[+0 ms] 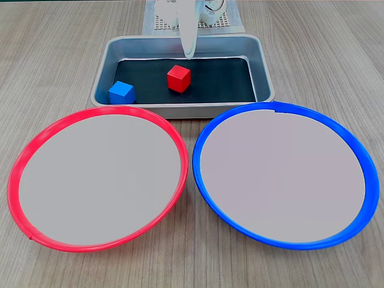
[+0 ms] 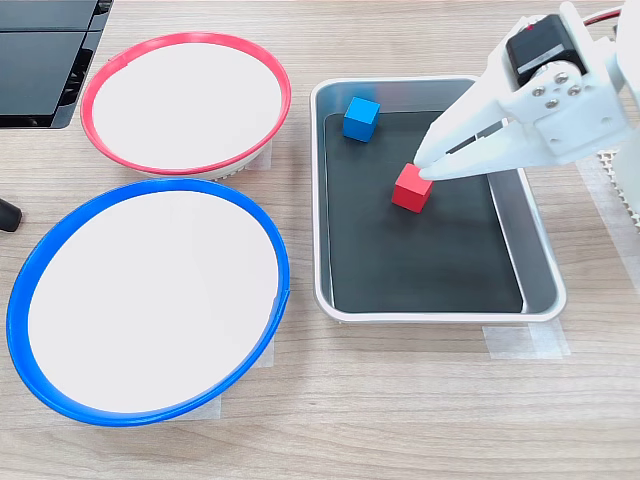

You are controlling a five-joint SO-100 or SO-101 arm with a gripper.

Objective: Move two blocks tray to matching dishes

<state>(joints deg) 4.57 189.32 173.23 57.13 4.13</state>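
Fixed view, jaws [image 2: 425,170] over red block [image 2: 411,188]

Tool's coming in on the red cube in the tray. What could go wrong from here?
1. The tool sits at the red cube's upper edge, not straddling it; going lower with the jaws shut may clip a corner and push it across the black liner.
2. The cube lies rotated against the tray walls, so the fingers may meet corners and twist it.
3. The red-rimmed dish and blue-rimmed dish nearly touch; a loose release could land wrong.
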